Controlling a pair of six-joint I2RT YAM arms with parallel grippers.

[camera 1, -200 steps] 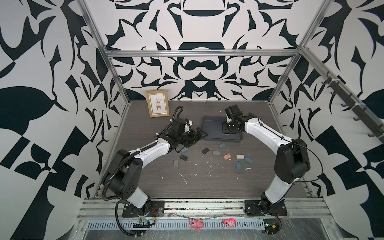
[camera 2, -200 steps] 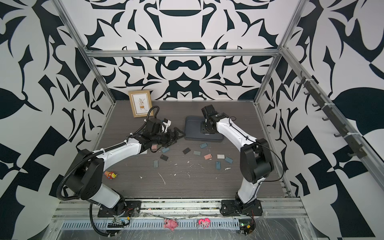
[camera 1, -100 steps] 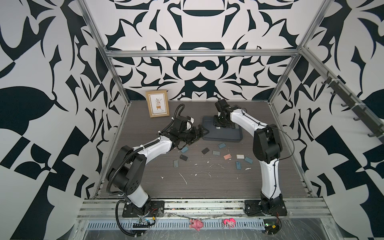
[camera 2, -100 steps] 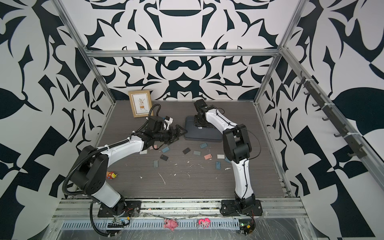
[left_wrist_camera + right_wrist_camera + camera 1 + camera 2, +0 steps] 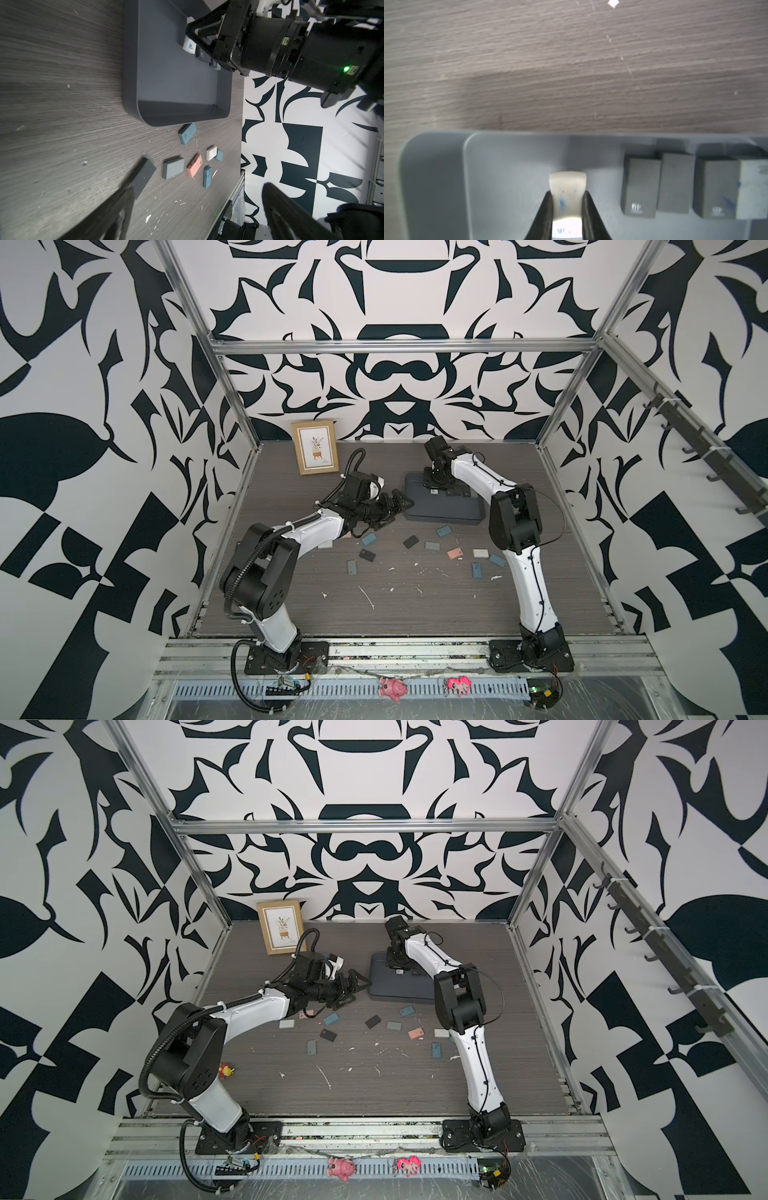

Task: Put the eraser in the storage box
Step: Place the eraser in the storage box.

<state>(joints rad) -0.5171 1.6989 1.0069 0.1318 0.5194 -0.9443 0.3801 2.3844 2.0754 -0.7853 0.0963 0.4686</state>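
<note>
I had swung my right gripper (image 5: 566, 196) across the storage box (image 5: 508, 166), the white eraser (image 5: 567, 184) pinched low over the floor beneath it; only release seemed left. My left gripper (image 5: 395, 512) stayed wide open.

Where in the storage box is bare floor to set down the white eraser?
Bare: the storage box floor from its near wall to the middle, and the far corner beside the white eraser in the shut right gripper. Crowded: the far wall, lined with dark erasers.
</note>
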